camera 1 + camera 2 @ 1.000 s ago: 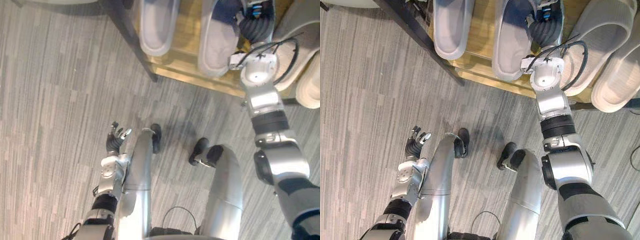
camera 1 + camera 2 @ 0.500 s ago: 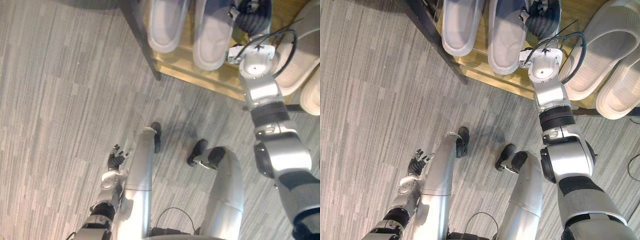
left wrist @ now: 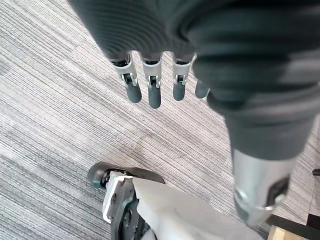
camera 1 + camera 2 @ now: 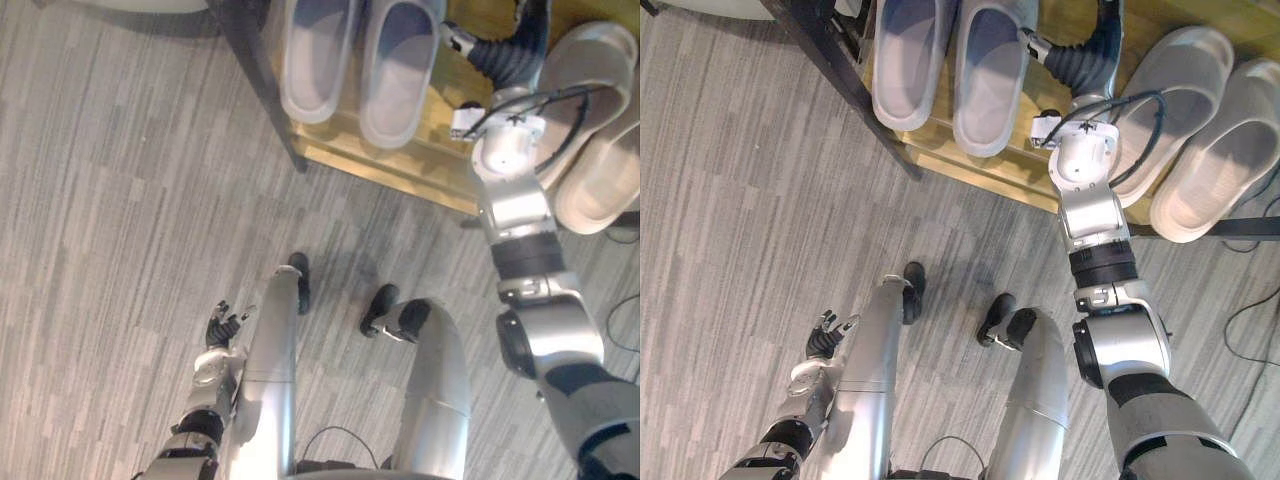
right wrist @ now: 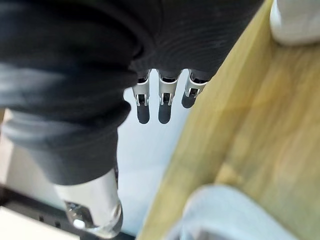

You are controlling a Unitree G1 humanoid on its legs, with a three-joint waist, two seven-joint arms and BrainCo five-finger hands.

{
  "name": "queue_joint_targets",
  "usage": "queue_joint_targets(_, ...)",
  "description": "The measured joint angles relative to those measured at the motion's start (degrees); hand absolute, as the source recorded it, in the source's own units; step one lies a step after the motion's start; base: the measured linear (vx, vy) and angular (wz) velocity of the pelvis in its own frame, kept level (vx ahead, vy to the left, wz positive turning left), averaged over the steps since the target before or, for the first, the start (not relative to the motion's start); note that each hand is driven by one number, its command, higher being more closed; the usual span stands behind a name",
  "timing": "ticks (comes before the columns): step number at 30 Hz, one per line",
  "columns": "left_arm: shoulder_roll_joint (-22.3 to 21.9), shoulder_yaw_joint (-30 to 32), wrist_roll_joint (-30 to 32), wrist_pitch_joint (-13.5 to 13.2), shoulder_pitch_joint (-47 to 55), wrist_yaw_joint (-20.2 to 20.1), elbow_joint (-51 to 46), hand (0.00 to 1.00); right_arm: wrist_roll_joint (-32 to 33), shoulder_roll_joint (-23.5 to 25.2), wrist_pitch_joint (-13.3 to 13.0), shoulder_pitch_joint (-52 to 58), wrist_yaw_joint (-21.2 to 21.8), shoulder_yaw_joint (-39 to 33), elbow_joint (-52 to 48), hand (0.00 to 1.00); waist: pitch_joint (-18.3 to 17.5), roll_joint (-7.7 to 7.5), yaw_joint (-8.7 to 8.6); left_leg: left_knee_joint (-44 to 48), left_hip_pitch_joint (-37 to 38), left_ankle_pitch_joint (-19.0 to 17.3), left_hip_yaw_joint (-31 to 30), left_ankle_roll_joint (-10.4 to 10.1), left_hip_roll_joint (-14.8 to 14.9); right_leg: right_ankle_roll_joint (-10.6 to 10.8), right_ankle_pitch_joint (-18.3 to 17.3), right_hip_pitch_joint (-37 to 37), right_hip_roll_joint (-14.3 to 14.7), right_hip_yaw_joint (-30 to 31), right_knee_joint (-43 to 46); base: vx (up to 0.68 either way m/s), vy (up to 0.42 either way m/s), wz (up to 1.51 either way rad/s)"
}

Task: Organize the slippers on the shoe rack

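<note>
Silver, dark-tipped fingers of the right hand [image 5: 165, 107] were straight and side by side, holding nothing, over the wooden shelf [image 4: 1020, 165] of the shoe rack [image 4: 830, 62]. The left hand [image 4: 225, 325] hung low over grey striped floor [image 4: 740, 200], fingers relaxed and apart. Two grey slippers [image 4: 990, 70] lay paired on the shelf, with two beige slippers [image 4: 1160, 100] beyond the right arm.

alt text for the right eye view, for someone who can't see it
The robot's right hand reaches over a wooden shoe rack shelf, between two grey slippers lying side by side to its left and two pale slippers to its right. Its left hand hangs open, low over the grey striped floor.
</note>
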Motion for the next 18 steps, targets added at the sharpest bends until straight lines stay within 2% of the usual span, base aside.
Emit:
queue_joint_targets(5,0.2,0.1,0.0,0.0,0.5,0.0,0.0,0.00,0.0,1.7,-0.7,2.9,-0.1,-0.3,-3.4,0.00,-0.6,-0.04,-0.21,-0.5,0.6,0.0,0.3,0.0,0.5,-0.1,0.1,0.3,0.6,0.2,-0.6,0.03,0.010,-0.06)
queue_joint_targets(9,0.5,0.2,0.0,0.1,0.6,-0.1,-0.1,0.00,0.8,6.6,-1.1,6.4,0.3,-1.2,-4.6,0.00,-0.6,-0.03,-0.51,-0.9,1.5,0.0,0.2,0.0,0.7,-0.1,0.1,1.3,0.8,-0.1,-1.1,0.00,0.000,0.00)
queue_joint_targets(13,0.5,0.3,0.1,0.3,0.8,-0.1,-0.1,0.00,6.2,12.0,-1.7,9.5,1.7,-1.4,-3.3,0.00,-1.6,-0.05,-0.54,-1.8,2.2,0.0,0.3,-0.1,0.8,-0.1,0.2,2.0,1.0,-0.2,-2.0,0.00,0.000,0.00)
queue_joint_targets(18,-0.3,2.2,0.6,0.5,0.8,-0.3,-0.1,0.00,14.1,15.8,-2.4,9.6,3.9,-2.7,1.9,0.00,-1.8,-0.06,-0.54,-1.9,2.8,0.0,-0.1,-0.1,0.6,0.0,0.3,3.1,1.0,-0.7,-2.4,0.01,0.008,0.03)
